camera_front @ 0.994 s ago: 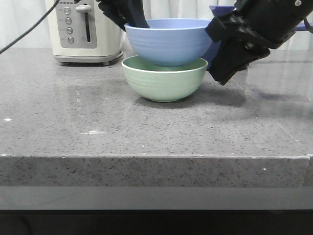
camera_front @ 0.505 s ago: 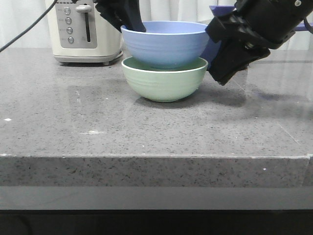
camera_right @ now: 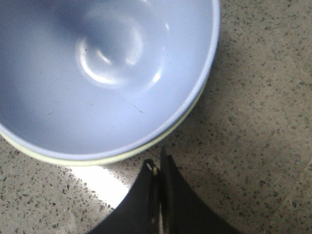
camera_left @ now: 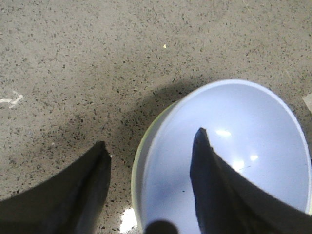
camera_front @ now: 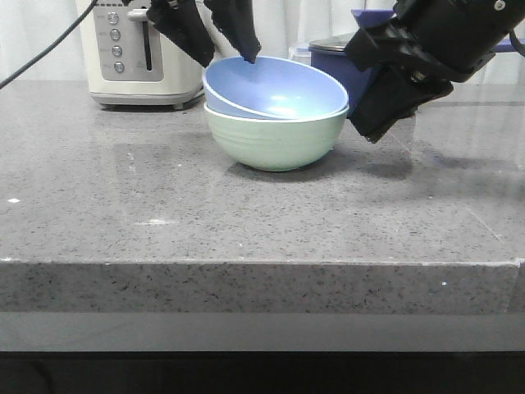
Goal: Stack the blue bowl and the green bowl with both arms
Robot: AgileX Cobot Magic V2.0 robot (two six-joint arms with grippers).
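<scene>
The light blue bowl sits tilted inside the pale green bowl at the middle back of the counter, its left rim raised. My left gripper hovers open just above that raised rim. In the left wrist view one finger is over the blue bowl, the other over the counter, with the green bowl's rim between them, and the left gripper grips nothing. My right gripper is shut and empty, just right of the bowls. In its wrist view the right gripper stands right at the green rim.
A cream toaster stands at the back left. A dark navy saucepan stands behind the bowls, beside my right arm. The grey speckled counter's front edge runs across the view.
The blue bowl, held level above the green bowl before, has dropped into it and tilted. My left gripper has opened, let go and moved slightly lower. The right arm has not moved.
</scene>
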